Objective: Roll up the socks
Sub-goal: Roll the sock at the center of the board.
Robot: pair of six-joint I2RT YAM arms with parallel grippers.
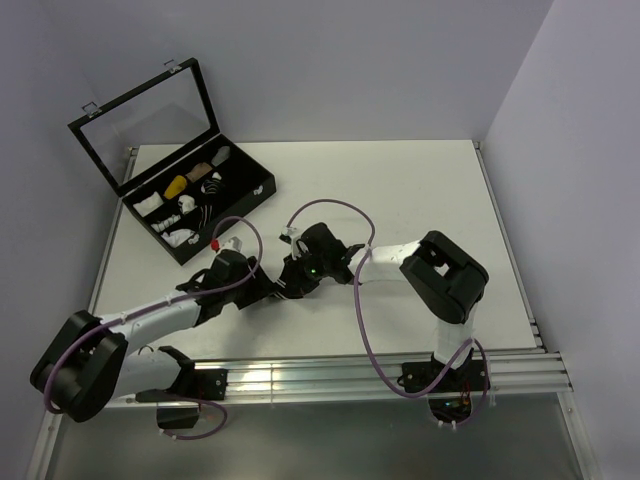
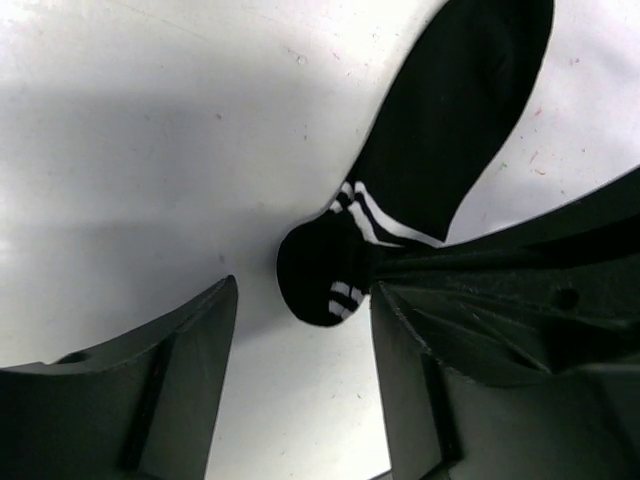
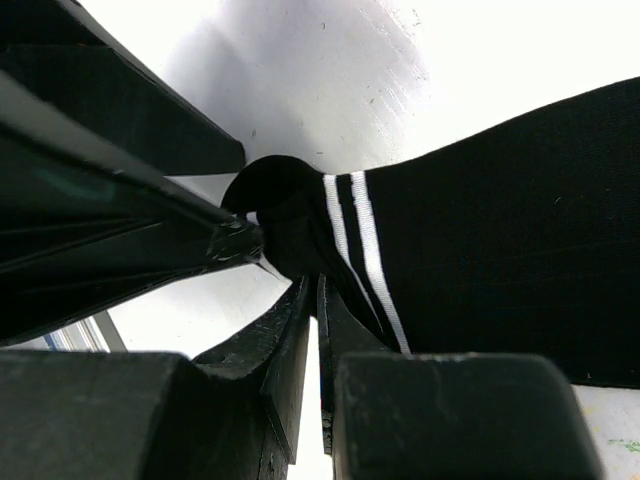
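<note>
White surface point(image 1: 400, 190), top view: both arms are met mid-surface. L wrist: left tool point(image 2: 305, 300) is held apart astride curled cuff of socks point(image 2: 450, 130). R wrist: right tool point(image 3: 312, 300) is clamped on cuff. Roll judged barely begun; rest lies flat.

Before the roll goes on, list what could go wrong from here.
The right gripper pinches only a little fabric of the socks by the stripes, so it may slip. The left gripper stands open around the rolled part, which could unwind. The two grippers crowd together and might collide.
</note>
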